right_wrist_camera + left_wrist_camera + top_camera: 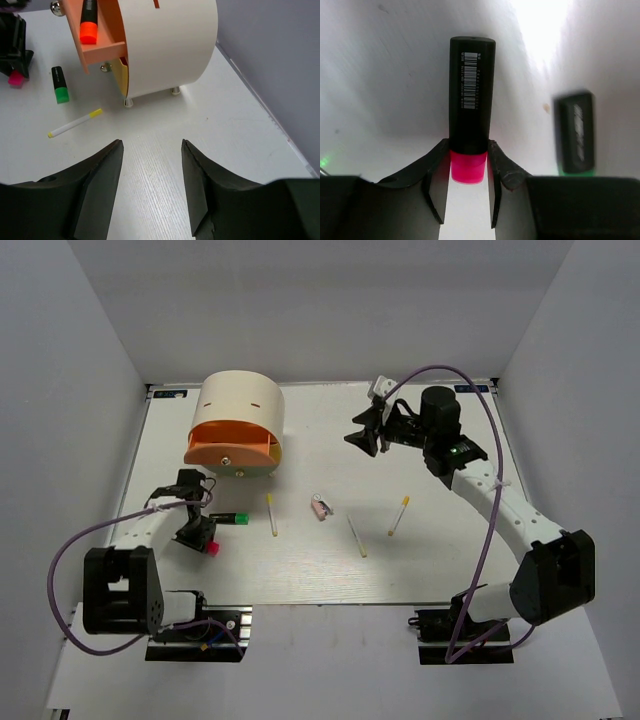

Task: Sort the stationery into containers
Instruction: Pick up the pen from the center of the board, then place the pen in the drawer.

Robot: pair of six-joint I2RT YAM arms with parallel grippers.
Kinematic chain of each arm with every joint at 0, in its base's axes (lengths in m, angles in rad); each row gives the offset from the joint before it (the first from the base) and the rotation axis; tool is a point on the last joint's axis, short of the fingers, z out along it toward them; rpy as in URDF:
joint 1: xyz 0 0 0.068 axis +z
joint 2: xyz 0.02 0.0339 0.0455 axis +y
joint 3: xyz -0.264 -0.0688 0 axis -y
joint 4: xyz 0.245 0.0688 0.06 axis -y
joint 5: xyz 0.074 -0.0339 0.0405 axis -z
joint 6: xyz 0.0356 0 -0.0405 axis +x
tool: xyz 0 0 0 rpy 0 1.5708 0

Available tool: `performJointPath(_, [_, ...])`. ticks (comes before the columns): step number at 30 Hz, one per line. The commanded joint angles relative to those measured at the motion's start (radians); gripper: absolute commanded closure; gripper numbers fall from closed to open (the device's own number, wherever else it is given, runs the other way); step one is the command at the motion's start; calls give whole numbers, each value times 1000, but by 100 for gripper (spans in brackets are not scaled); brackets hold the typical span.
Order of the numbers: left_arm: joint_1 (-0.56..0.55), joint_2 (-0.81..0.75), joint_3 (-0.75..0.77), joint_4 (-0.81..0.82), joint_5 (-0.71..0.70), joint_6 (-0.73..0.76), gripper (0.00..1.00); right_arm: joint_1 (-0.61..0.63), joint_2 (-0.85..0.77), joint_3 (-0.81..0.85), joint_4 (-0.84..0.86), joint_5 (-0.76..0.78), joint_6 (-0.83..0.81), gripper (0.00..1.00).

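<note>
while the left gripper (468,165) clamps a pink highlighter (471,100) by its coloured end at the table's (450,570) eight o'clock, a green highlighter (232,517) lies near it toward two o'clock. the right gripper (365,438) hangs spread and empty near one o'clock. at eleven o'clock the organiser (240,405) has its orange drawer (228,448) pulled out, an orange highlighter (88,22) inside.

A white tabletop (440,560) with a faint wood grain is boxed in by plain pale-grey panels: a back wall (320,300) along its far edge, and a left wall (60,390) and right wall (585,360) rising beside its side edges.
</note>
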Motion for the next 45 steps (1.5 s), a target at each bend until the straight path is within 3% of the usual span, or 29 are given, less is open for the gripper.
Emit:
performJointPath(1, [-14,-118,78,-58,52,39,90,-25,-44,-29,34,3,12,44])
performJointPath(7, [-14,-388,204,-91,181,142,99,-56,-78,-84,11,12,-15,42])
performJointPath(11, [-14,-440,326,-47,290,180,100,-67,-90,-104,3,-1,-24,53])
performJointPath(16, [-14,-422,483,69,391,220,100,-82,-103,-126,1,-9,-31,57])
performJointPath(23, [-14,-347,501,341,602,389,100,-86,-126,-158,9,-14,-37,57])
performJointPath(29, [-14,-235,629,404,604,620,100,-97,-153,-188,12,-9,-51,55])
performJointPath(40, [-14,-312,466,689,607,1146,100,-109,-162,-225,46,-18,-34,54])
performJointPath(45, [-14,-302,445,660,597,1194,98,-113,-161,-227,50,-18,-29,54])
